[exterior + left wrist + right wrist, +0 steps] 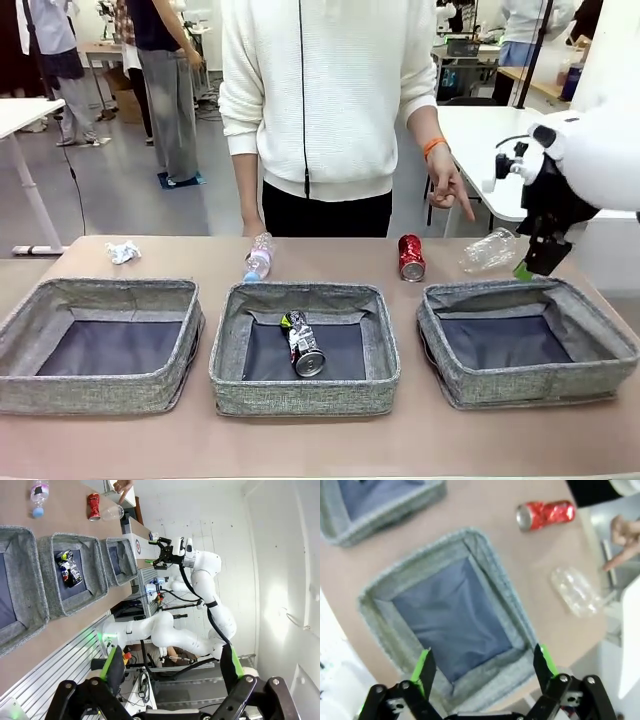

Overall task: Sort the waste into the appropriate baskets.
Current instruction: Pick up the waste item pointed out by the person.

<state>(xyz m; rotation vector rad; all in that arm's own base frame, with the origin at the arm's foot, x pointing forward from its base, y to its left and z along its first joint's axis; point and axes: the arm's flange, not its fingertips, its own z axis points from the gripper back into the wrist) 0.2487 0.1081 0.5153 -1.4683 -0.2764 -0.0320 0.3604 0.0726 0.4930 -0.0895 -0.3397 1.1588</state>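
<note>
Three grey baskets stand in a row: left (100, 385), middle (300, 390), right (525, 380). A black-silver can (303, 343) lies in the middle basket. Behind the baskets lie a crumpled paper wad (123, 252), a clear bottle with a blue cap (258, 257), a red can (411, 257) and a crushed clear bottle (488, 250). My right gripper (483, 665) hangs open and empty above the right basket (507, 597), close to the crushed bottle (575, 592). My left gripper (170, 667) is open and empty, well back from the table.
A person stands at the far edge, one hand (450, 190) pointing down near the red can and crushed bottle. A white table (480, 140) stands behind on the right. Bare tabletop lies in front of the baskets.
</note>
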